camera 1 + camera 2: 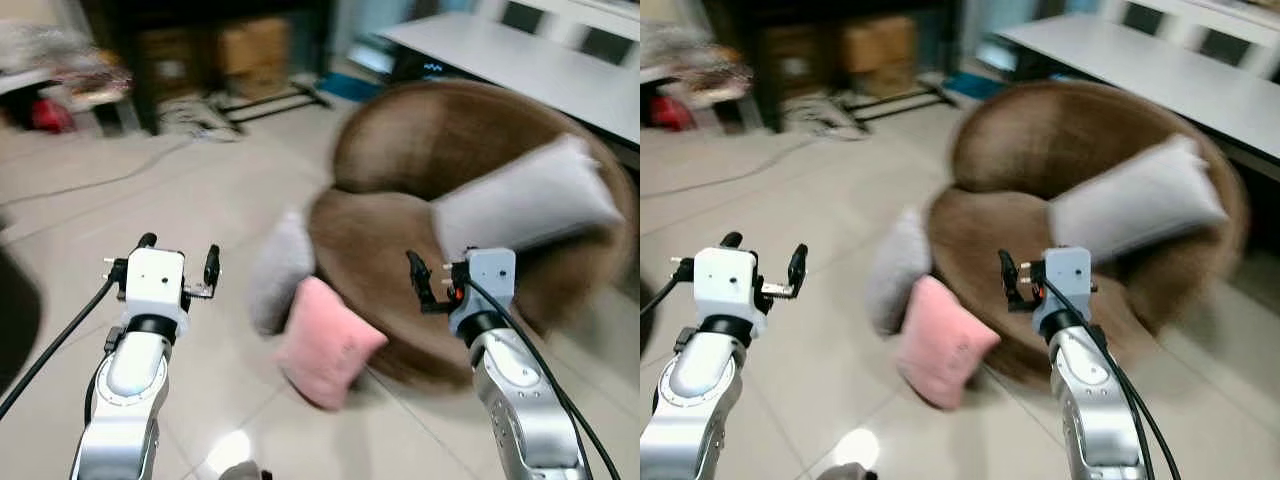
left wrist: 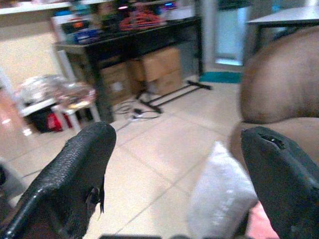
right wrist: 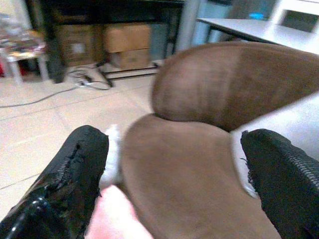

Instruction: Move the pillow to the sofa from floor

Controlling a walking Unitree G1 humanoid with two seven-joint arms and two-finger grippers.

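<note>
Both jaws apart, empty — pink pillow [image 1: 328, 343] stands tilted on a corner, leaning against sofa [image 1: 400, 260].

We see a pink pillow [image 1: 328, 343] on the tiled floor, leaning against the near left edge of a round brown sofa [image 1: 400, 230], just beside a grey pillow [image 1: 277, 270].
</note>
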